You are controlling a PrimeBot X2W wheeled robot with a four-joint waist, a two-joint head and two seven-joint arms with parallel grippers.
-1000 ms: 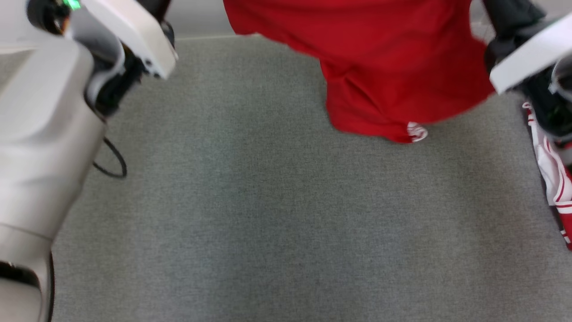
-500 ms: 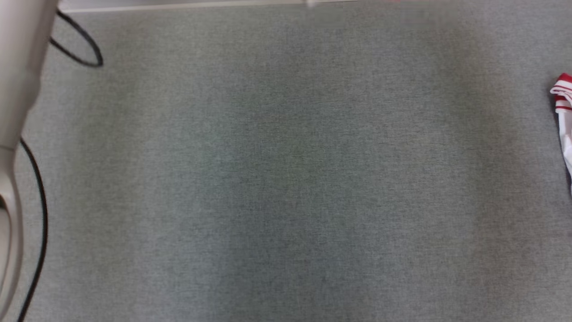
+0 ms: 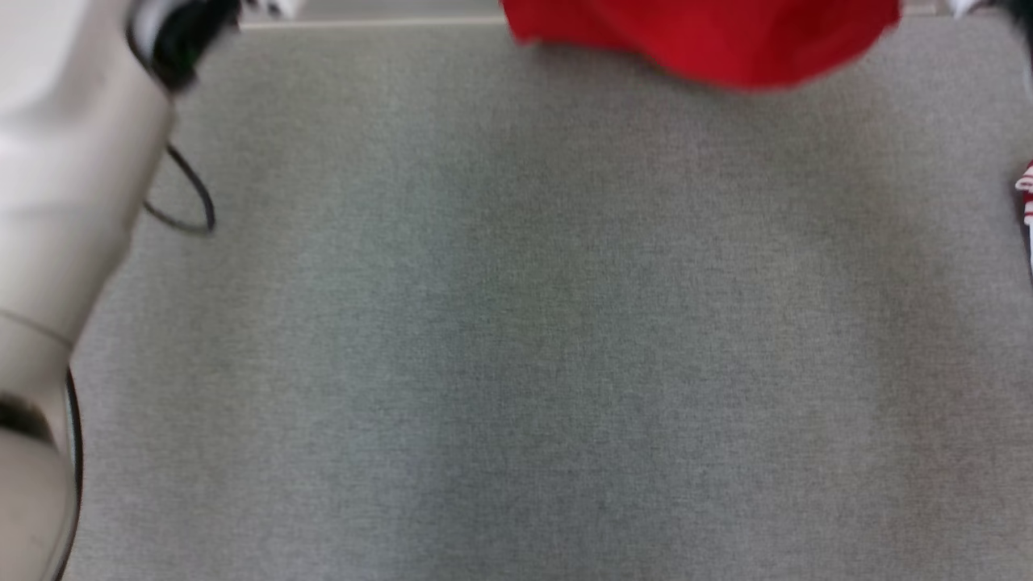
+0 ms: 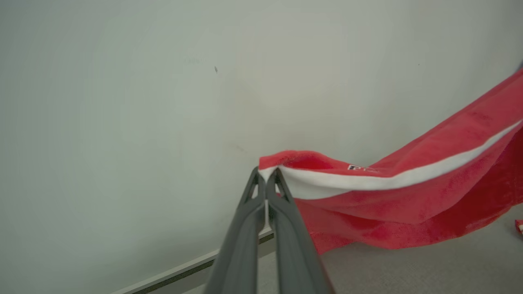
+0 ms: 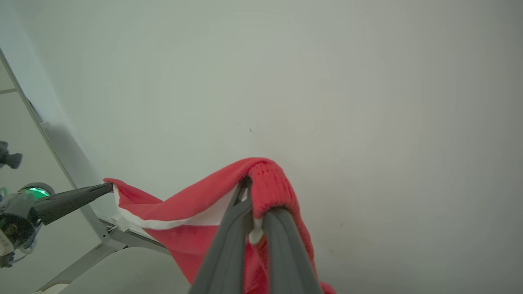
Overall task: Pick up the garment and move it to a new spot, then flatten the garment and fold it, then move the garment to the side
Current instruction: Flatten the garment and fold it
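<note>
garment [image 3: 702, 40] hem higher above carpet [image 3: 516, 323] than before | left tool [image 4: 267, 172] clenched on its edge; right tool [image 5: 254, 192] likewise

One red garment [image 3: 710, 40] hangs at the far edge of the grey surface [image 3: 516, 323]. Two grippers count: the left gripper [image 4: 267, 173] and the right gripper [image 5: 251, 192]. One striped cloth [image 3: 1026, 190] lies at the right edge, and one black cable [image 3: 194, 194] near the left.
</note>
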